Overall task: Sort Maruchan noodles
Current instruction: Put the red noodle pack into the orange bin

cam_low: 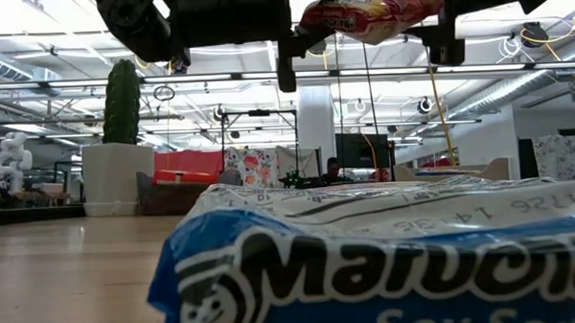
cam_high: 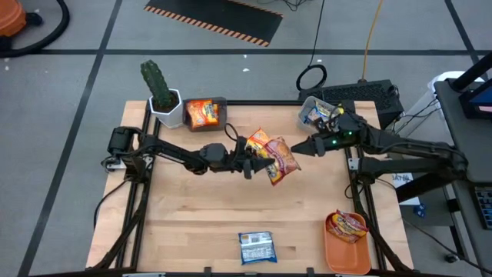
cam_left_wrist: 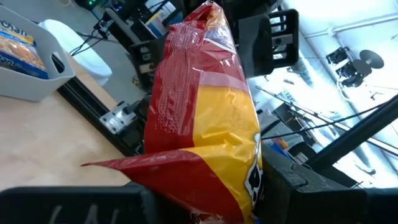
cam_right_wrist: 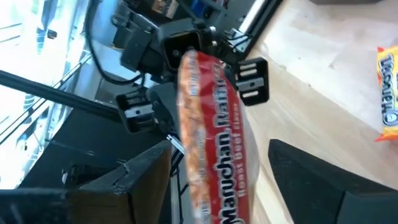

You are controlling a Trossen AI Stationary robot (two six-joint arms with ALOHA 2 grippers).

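A pale wooden bench (cam_high: 231, 208) stands on a grey workshop floor, with a potted cactus (cam_high: 160, 91) and a grey bin (cam_high: 211, 114) holding an orange packet at its far left, a clear bin (cam_high: 317, 112) at its far right, and an orange tray (cam_high: 350, 245) with one packet at its near right corner; a blue-white packet (cam_high: 255, 247) lies alone at the near edge.

Above the middle of the bench the red-and-yellow packet (cam_high: 275, 158) hangs in the air between both arms; it looks light, crinkly and slippery, with a brittle noodle block inside that hard squeezing could crack; the flat sealed end seams seem the safest places to pinch, since the film over the block would likely slide.

The left hand (cam_high: 254, 159) has its fingers closed narrowly on the near end of the packet, the wrapper bunching between them in the left wrist view; the right hand (cam_right_wrist: 211, 180) is opening around the packet's other end, the red wrapper standing between its two dark fingers; only the left hand thus seems to grip the packet, mid-handover by my judgement; a pull from either side could tear the film.
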